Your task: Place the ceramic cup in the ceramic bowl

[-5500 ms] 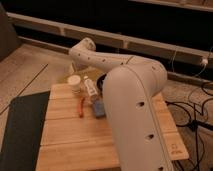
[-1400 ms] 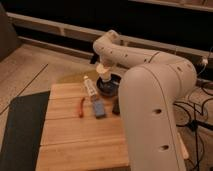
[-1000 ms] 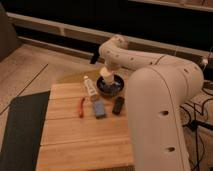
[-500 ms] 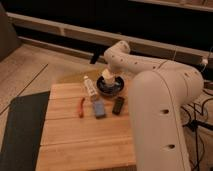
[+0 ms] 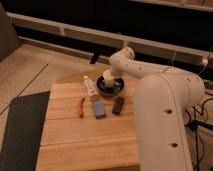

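The gripper (image 5: 111,75) hangs over the ceramic bowl (image 5: 111,86), with the ceramic cup (image 5: 108,76) at its tip. Whether its fingers grasp the cup, I cannot tell. Letting go off-centre could tip the cup out onto the wooden table (image 5: 75,140).

tabletop (image 5: 75,137): pale wooden slats
far edge: ceramic bowl (image 5: 111,87), white tube (image 5: 89,87)
middle: orange item (image 5: 81,107), blue item (image 5: 99,108), black device (image 5: 118,104)
gripper (image 5: 107,77): over the bowl

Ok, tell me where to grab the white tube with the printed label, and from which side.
Grip the white tube across its narrow middle, coming straight down from above. It lies flat on the wooden table with its long axis running front to back, so its two long sides are probably free. Approach from the left: the ceramic bowl sits close on its right, and the gripper hovers there with the ceramic cup.
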